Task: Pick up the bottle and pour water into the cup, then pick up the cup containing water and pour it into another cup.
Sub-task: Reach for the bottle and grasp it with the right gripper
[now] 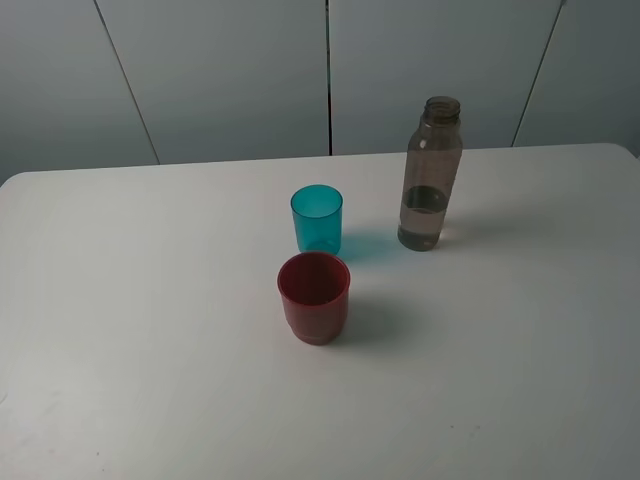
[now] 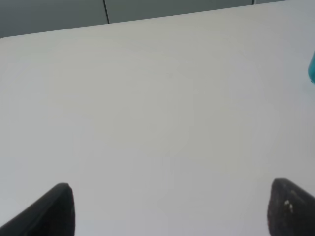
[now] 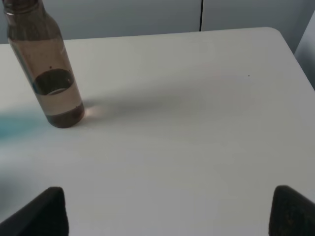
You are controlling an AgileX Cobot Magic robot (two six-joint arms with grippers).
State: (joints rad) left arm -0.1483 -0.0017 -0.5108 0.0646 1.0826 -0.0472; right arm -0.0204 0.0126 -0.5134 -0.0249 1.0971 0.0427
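Exterior high: the tall, slim, smoky grey-brown plastic bottle point(image 1: 432, 175) stands upright on the white table point(image 1: 150, 380), right of the translucent teal tumbler point(image 1: 317, 218) and opaque red cup point(image 1: 314, 296). Left wrist: the left gripper point(image 2: 171, 196) is spread wide, empty, over bare table. Right wrist: the right gripper point(image 3: 168, 196), likewise wide and empty, faces the bottle ahead and to one side, axis vertical; the right arm is judged nearer.

layout as i see it from the high camera. the bottle point(image 1: 431, 180) stands upright on the table point(image 1: 150, 350), toward its far edge, with liquid in its lower part. the far cup point(image 1: 317, 218) stands left of the bottle, apart from it. the near cup point(image 1: 314, 297) stands left of and before the bottle, just in front of the far cup.
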